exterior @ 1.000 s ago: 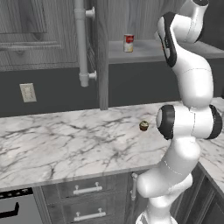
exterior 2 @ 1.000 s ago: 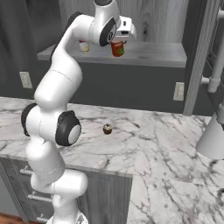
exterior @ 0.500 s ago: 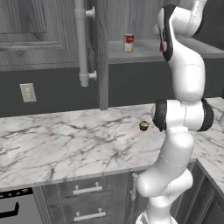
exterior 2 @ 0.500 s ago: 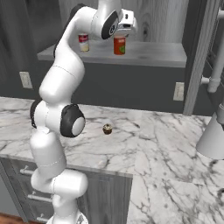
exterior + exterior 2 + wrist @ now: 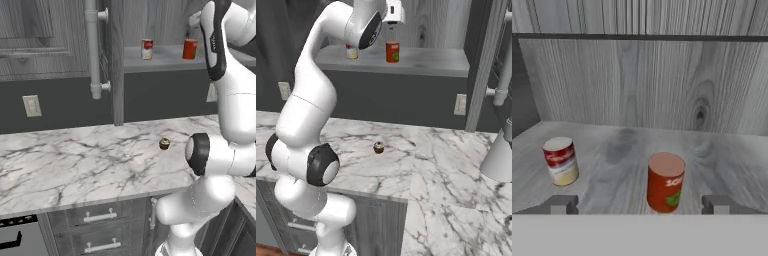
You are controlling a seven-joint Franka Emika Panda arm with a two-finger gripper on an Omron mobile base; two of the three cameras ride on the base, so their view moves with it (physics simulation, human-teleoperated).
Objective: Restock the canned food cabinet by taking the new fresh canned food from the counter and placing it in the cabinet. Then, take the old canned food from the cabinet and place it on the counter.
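**Fingers spread, both cans on cabinet shelf**

Fingers (image 5: 641, 204): apart, empty, at the shelf's front edge. Orange-red can (image 5: 665, 182): upright beyond them, on the cabinet (image 5: 165, 55) shelf. Red-and-white can (image 5: 560, 161): upright, toward the shelf's left side. Brown lump (image 5: 164, 144): mid-tabletop (image 5: 75, 160).

Small brown-yellow lump (image 5: 164, 144) on marble; wall outlet (image 5: 32, 106); drawers (image 5: 100, 216) below

new fresh canned food (image 5: 665, 182): pale lettering on its orange-red side, blurred, reads roughly "SO…" (rest not legible), above a small green mark | old canned food (image 5: 561, 161): white script across its red band, too blurred to read | no other text, numbers or signs legible
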